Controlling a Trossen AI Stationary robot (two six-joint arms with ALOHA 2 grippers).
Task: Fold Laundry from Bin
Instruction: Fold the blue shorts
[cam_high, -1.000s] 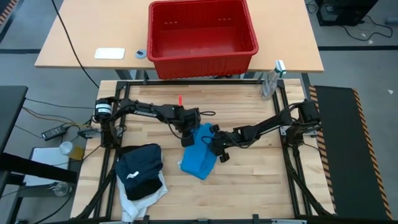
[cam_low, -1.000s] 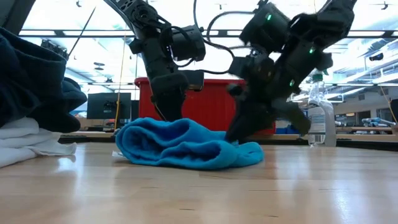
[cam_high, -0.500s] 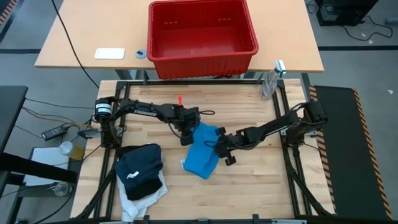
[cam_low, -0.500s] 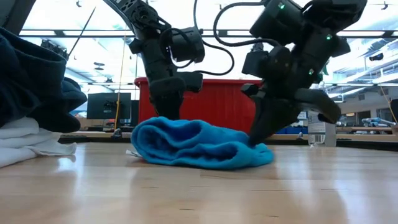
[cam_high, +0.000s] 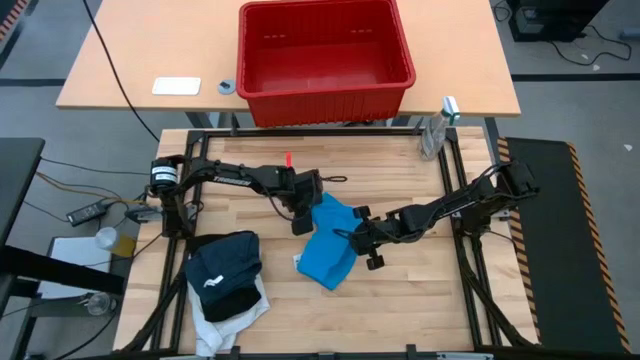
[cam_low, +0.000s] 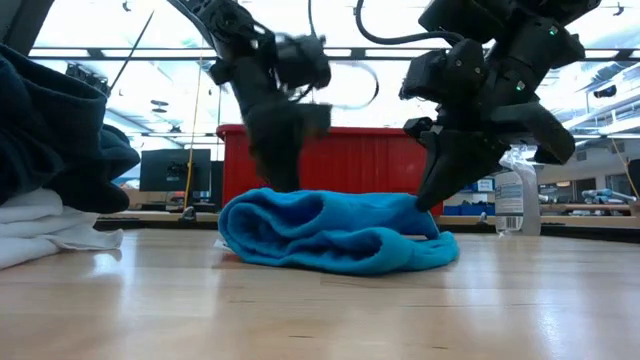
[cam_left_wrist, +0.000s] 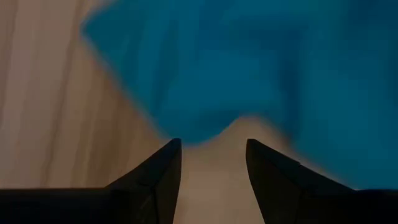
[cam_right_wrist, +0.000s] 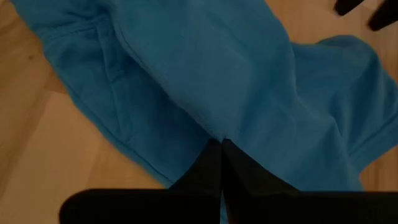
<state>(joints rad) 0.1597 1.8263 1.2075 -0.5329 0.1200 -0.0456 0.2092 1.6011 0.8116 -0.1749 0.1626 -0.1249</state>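
Observation:
The small bright blue garment lies crumpled on the wooden table's middle. My right gripper is shut on its right side. My left gripper stands open just off the garment's far left edge, pointing steeply down; in the left wrist view bare wood shows between its fingers and the blue cloth begins just past their tips. The red bin stands on a second table beyond the far edge. Other laundry, navy, black and white, lies piled at the near left. My right gripper pinches a raised fold of the blue garment between its two shut fingers, on the garment's right side. The fingers slant down at it from the table's right. The pinched fold stands lifted a little; the rest of the garment lies on the table.
A clear bottle stands at the table's far right corner. A small red thing sticks out from my left arm. Bare wood lies to the near right of the blue garment.
My right gripper has gone toward the table's right edge and a little up, rolling its wrist, with the blue garment's right side in its hold. The garment has slid rightward along the table and stretched out on that side. My left gripper has kept its place.

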